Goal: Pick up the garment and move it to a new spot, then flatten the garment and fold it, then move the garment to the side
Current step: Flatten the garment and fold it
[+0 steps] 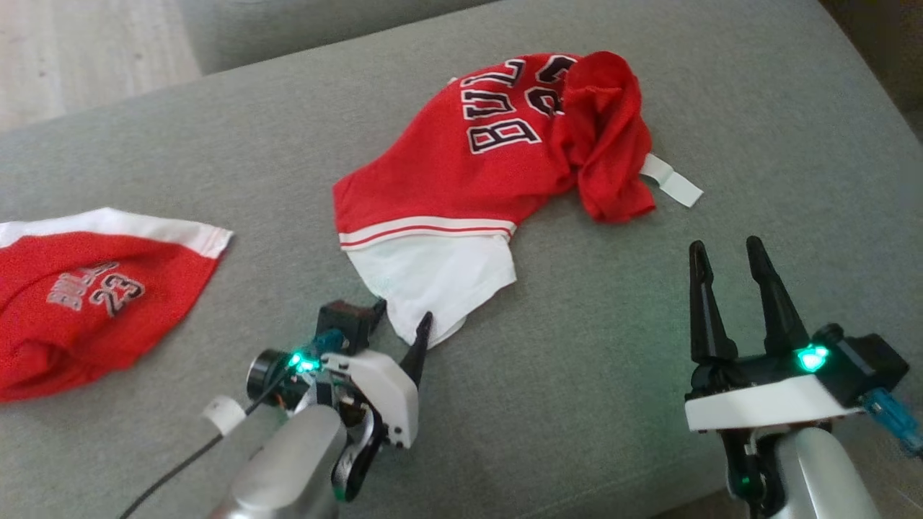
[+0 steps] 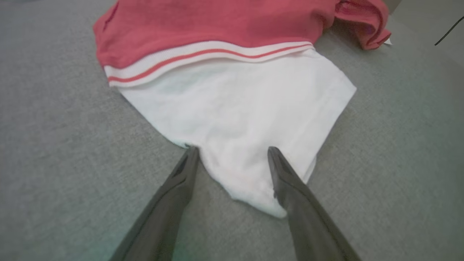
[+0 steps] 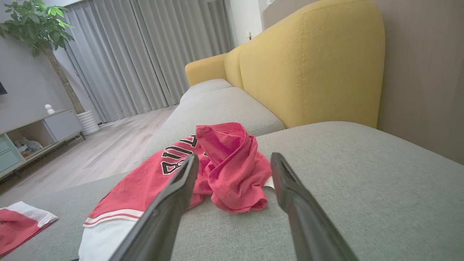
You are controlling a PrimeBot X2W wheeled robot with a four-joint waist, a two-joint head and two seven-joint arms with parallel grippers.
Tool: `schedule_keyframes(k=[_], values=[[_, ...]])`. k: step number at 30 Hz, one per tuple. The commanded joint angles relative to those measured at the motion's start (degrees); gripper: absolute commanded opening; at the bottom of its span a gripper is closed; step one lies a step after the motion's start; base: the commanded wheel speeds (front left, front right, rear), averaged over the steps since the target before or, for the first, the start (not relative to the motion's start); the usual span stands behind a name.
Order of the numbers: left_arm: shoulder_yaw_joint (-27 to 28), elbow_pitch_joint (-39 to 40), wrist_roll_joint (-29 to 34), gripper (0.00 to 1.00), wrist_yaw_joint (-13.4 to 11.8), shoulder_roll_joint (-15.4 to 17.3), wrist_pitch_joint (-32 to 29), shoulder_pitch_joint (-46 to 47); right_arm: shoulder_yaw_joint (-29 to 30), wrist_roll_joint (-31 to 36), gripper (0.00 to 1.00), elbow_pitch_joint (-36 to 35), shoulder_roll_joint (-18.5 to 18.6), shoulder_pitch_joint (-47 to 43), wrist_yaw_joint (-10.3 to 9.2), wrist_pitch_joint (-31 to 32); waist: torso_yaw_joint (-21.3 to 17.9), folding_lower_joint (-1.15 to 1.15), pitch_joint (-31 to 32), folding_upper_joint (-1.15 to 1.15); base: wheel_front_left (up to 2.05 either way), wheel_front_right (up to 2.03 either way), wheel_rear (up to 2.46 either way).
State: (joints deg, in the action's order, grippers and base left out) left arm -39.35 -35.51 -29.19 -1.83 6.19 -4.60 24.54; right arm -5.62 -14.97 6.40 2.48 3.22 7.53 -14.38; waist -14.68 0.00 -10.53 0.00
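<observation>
- Now the red-and-white garment [image 1: 461, 166] is lying crumpled on the grey sofa [image 1: 649, 108], running from its white hem, near the robot, away to the bunched red end.
- The left hand [image 1: 402, 311], spread, is straddling the white corner, so it is the nearer one.
- The right hand [image 1: 725, 246], also spread, is hovering apart from the cloth.
</observation>
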Motion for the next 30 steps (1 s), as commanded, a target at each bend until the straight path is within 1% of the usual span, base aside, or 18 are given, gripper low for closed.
schedule_keyframes(k=[1,4,5,6,7,10,16,17,24,30], values=[[0.9,-0.1,0.1,1.00,-0.5,0.1,-1.3,2.8,-1.5,-0.6,1.00,-2.3,0.4,2.3,-0.04,-0.6,-1.4,0.00,-1.0,0.00,0.00,0.00,0.00],[0.1,-2.0,0.3,1.00,-0.5,0.2,-3.9,3.3,-1.5,-0.9,1.00,-2.6,0.4,2.3,-0.04,-0.6,-2.3,0.00,-1.4,0.00,0.00,0.00,0.00],[-0.1,-2.4,0.2,0.95,-0.5,0.2,-4.4,3.4,-1.5,-1.0,1.00,-2.7,0.4,2.4,-0.04,-0.6,-2.5,0.00,-1.5,0.00,0.00,0.00,0.00],[-0.3,-2.7,0.2,0.38,-0.4,0.3,-4.9,3.5,-1.4,-1.1,1.00,-2.7,0.4,2.4,-0.04,-0.6,-2.7,0.00,-1.6,0.00,0.00,0.00,0.00],[-0.6,-3.0,0.3,0.00,-0.3,0.4,-5.3,3.5,-1.3,-1.1,1.00,-2.8,0.4,2.4,-0.04,-0.6,-2.8,0.00,-1.6,0.00,0.00,0.00,0.00],[-0.9,-3.1,0.6,0.00,-0.2,0.7,-4.8,3.7,-0.9,-1.2,1.00,-2.8,0.4,2.3,-0.04,-0.6,-2.8,0.00,-1.5,0.00,0.00,0.00,0.00],[0.1,-1.9,1.0,0.00,-1.2,0.8,1.0,4.2,-0.1,-0.8,1.00,-2.5,0.4,2.1,-0.04,-0.6,-1.3,0.00,0.0,0.00,0.00,0.00,0.00],[0.1,-1.9,1.0,0.00,-1.2,0.8,1.0,4.2,-0.1,-0.8,1.00,-2.5,0.4,2.1,-0.04,-0.6,-1.3,0.00,0.0,0.00,0.00,0.00,0.00],[2.1,0.8,1.3,0.00,-3.3,1.2,9.3,3.9,0.5,0.0,1.00,-2.0,0.4,1.3,-0.04,-0.6,1.8,0.00,2.6,0.00,0.00,0.00,0.00],[4.6,4.3,1.0,0.00,-5.6,2.6,15.3,2.1,1.1,0.5,1.00,-1.4,0.4,0.3,-0.04,-0.6,4.8,0.00,5.0,0.00,0.00,0.00,0.00]])
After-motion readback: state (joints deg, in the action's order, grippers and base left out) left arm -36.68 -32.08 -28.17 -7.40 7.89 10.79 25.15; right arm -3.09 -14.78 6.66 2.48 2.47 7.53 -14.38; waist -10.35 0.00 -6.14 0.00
